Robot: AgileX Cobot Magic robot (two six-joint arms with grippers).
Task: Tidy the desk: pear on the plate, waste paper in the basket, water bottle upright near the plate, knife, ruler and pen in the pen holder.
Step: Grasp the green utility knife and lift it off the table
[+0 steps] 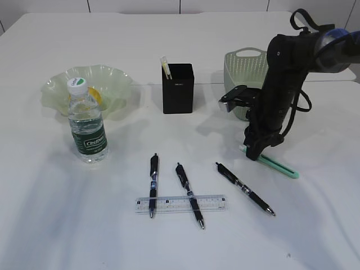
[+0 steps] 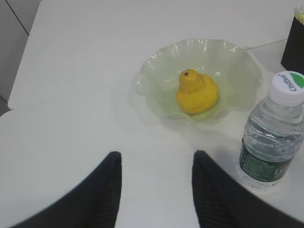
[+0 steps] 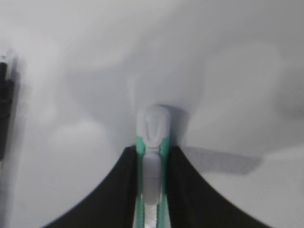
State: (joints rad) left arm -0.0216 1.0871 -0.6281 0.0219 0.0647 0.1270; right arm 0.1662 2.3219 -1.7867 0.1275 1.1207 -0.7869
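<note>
Right gripper (image 3: 152, 190) clenched on knife (image 3: 152, 142) (green/white), left gripper (image 2: 156, 185) released, bottle (image 1: 87, 126) label readable

A white table (image 1: 67, 225) fills the scene, with pale tiled wall (image 1: 135, 5) behind (soft, even light).

I see the pear (image 2: 196, 91) in the plate (image 1: 115, 80), bottle (image 1: 87, 120) at its 6 o'clock, pen holder (image 1: 178, 88) at 3, basket (image 1: 246, 66) beyond.

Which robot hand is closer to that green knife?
Right. The right gripper is closed around the green knife on the table; the left gripper hovers open far off by the plate.
</note>
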